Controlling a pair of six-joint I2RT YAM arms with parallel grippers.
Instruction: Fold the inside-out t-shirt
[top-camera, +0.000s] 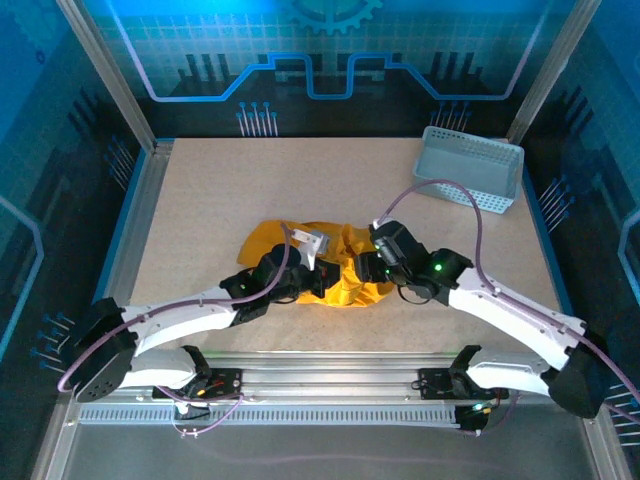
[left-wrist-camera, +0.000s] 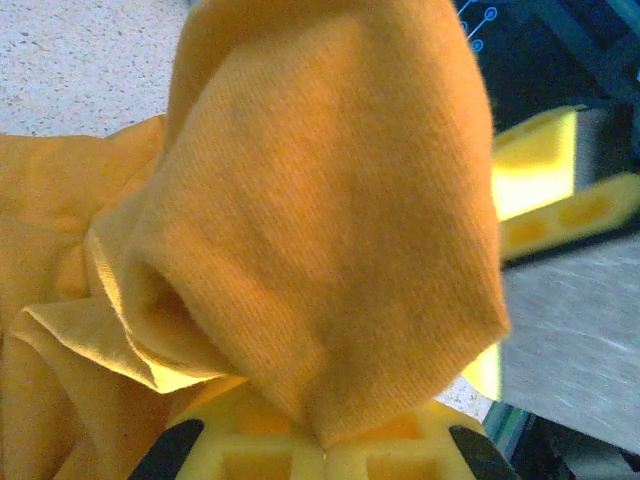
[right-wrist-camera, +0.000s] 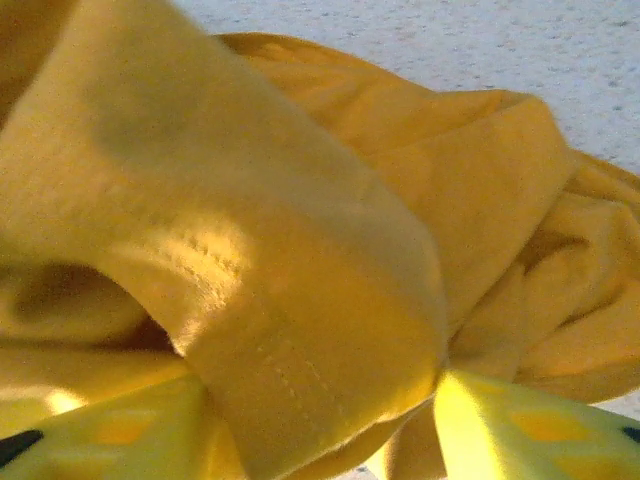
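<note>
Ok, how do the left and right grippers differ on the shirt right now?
The left gripper is shut, pinching a fold of the shirt; the right gripper has its jaws apart, with a thick fold lying loose between them. In the top view the left gripper sits at about the shirt's middle and the right gripper at its right side. Both are well above the table, at a raised part of the shirt.

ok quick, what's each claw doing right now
left claw: closed, pinching a bunch of the yellow t-shirt
right claw: open, a fold of the t-shirt lying between its fingers
</note>
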